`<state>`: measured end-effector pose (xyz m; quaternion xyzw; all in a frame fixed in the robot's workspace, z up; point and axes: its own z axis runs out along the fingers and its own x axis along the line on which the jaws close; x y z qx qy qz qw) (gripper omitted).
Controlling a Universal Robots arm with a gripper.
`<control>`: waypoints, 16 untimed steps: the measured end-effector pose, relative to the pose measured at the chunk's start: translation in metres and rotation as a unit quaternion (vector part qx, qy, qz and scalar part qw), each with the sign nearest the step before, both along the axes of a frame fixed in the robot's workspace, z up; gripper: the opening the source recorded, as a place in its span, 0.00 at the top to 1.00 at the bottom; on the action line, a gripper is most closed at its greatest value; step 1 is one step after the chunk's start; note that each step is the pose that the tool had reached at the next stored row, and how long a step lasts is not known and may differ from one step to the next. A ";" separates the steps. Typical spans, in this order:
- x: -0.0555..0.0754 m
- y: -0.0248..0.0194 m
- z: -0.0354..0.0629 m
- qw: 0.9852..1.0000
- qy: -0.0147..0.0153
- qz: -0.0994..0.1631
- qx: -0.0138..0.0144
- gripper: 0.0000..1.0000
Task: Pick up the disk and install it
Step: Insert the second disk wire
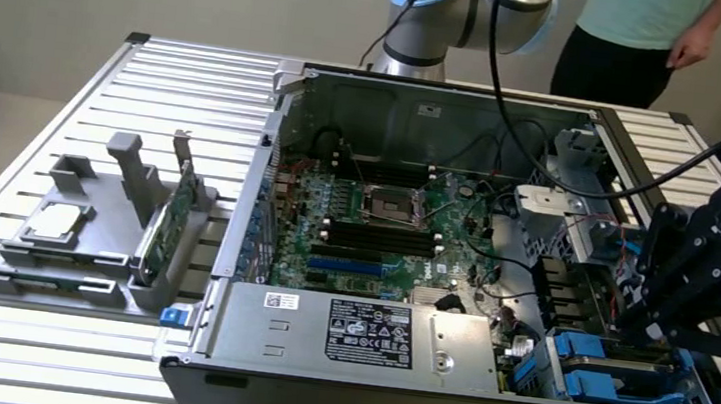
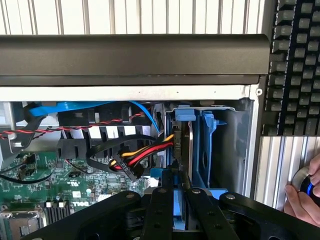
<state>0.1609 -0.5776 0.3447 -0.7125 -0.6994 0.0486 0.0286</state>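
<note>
One arm works at the lower right of the exterior view, where the gripper reaches down into the drive-bay corner of the open computer case. In the wrist view the fingers stand narrow, closed on the disk, which is held on edge with its blue carrier rail showing between them and its upper end already inside the blue-lined bay beside the bundle of red, yellow and black power leads. By this evidence the pick-up is done and the installation is under way; whether the disk is fully seated cannot be told, and release is evidently not yet made. Legible writing is sparse: part of the maker's name "ROBOTIQ" appears on the gripper body in the exterior view, and "DELL" can be made out on the green motherboard in the wrist view. The power supply carries a black rating label whose print is too small to read. A parts holder stands on the slatted surface at left.
</note>
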 end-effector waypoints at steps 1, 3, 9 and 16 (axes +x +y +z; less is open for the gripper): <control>0.000 -0.0001 -0.0003 1.000 0.000 0.001 0.000 0.83; 0.000 -0.0002 -0.0008 1.000 0.000 0.002 0.000 0.83; 0.001 -0.0009 -0.0026 1.000 0.000 0.007 0.001 0.83; 0.002 -0.0010 -0.0043 1.000 0.000 0.012 0.003 0.83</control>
